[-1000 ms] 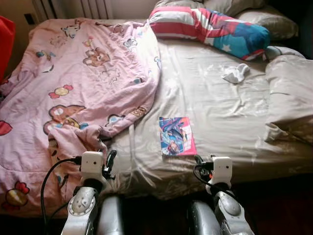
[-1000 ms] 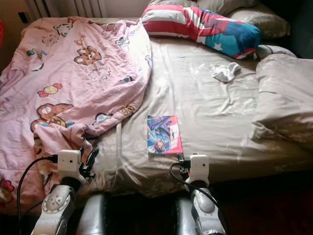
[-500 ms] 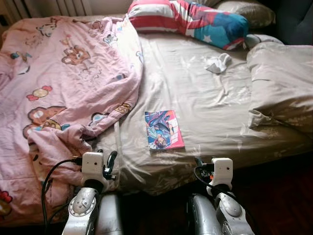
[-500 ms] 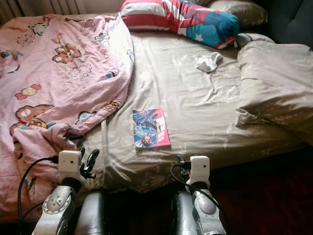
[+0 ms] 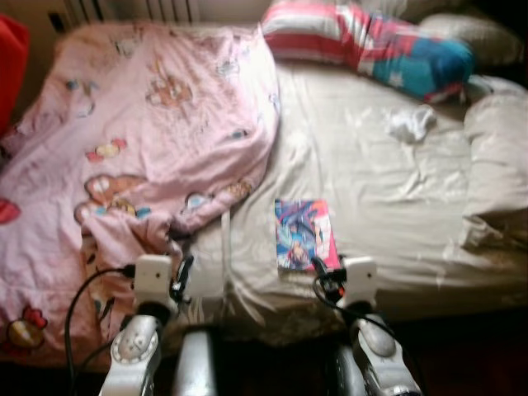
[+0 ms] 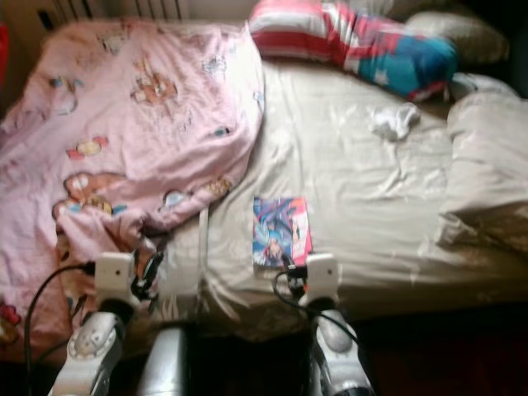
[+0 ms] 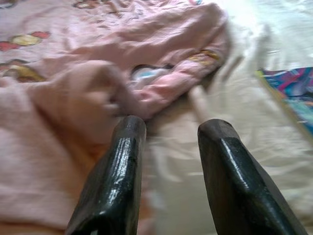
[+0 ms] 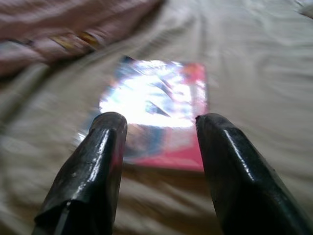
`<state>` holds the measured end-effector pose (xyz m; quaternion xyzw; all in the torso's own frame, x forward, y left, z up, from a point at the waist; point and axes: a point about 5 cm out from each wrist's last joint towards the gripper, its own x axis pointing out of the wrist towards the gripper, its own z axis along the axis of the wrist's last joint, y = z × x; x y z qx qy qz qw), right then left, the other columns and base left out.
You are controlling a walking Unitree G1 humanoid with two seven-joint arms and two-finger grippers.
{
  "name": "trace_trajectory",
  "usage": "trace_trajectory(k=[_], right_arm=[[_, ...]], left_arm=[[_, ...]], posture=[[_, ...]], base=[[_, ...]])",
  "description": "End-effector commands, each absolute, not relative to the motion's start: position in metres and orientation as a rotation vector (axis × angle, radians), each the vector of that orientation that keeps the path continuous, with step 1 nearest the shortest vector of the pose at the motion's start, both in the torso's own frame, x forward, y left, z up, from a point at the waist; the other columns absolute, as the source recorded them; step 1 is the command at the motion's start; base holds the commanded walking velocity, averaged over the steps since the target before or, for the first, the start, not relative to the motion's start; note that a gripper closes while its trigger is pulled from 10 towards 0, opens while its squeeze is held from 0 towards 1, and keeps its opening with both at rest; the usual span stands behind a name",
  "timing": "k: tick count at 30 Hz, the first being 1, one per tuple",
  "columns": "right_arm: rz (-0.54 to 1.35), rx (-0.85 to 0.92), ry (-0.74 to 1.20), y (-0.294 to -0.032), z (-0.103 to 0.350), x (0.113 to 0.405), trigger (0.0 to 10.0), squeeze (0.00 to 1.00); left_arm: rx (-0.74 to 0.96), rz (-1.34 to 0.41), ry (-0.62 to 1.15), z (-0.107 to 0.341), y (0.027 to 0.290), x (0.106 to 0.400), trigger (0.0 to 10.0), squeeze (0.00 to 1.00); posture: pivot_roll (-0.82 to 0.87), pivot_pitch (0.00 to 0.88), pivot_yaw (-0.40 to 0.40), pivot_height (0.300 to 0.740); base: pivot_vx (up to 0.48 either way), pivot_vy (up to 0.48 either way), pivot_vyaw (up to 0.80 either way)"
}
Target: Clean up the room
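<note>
Beige sheets cover the bed (image 5: pixel 388 190), where a colourful book (image 5: pixel 304 233) lies flat near the front edge. Just before it hovers the right gripper (image 8: pixel 159 122), jaws open with the book's near edge showing between them. To the left, the left gripper (image 7: pixel 168 129), jaws also open, points at the rumpled pink blanket (image 5: pixel 140 140). A white sock (image 5: pixel 410 124) lies near the striped pillow (image 5: pixel 371 45).

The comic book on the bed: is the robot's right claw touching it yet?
Not yet. In the right wrist view the open right claw frames the comic book, with its near edge showing between the fingers; the blurred eye views show claw and book overlapping, but the claw still hovers above the bed.
</note>
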<state>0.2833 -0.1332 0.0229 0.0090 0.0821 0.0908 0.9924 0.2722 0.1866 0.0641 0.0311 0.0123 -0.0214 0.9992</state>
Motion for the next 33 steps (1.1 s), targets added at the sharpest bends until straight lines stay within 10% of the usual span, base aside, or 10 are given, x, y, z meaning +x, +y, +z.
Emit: trace_trajectory(k=[1, 33], right_arm=[[0.161, 0.02, 0.19, -0.1397, 0.0179, 0.28, 10.0, 0.0], [0.172, 0.025, 0.176, -0.1392, 0.0221, 0.284, 10.0, 0.0]], left_arm=[[0.089, -0.066, 0.038, 0.0608, 0.1822, 0.2701, 10.0, 0.0], [0.086, -0.062, 0.035, 0.0618, 0.1804, 0.272, 10.0, 0.0]], posture=[[0.01, 0.126, -0.042, 0.562], [0.01, 0.156, -0.047, 0.562]], base=[[0.247, 0.0, 0.0], [0.266, 0.0, 0.22]])
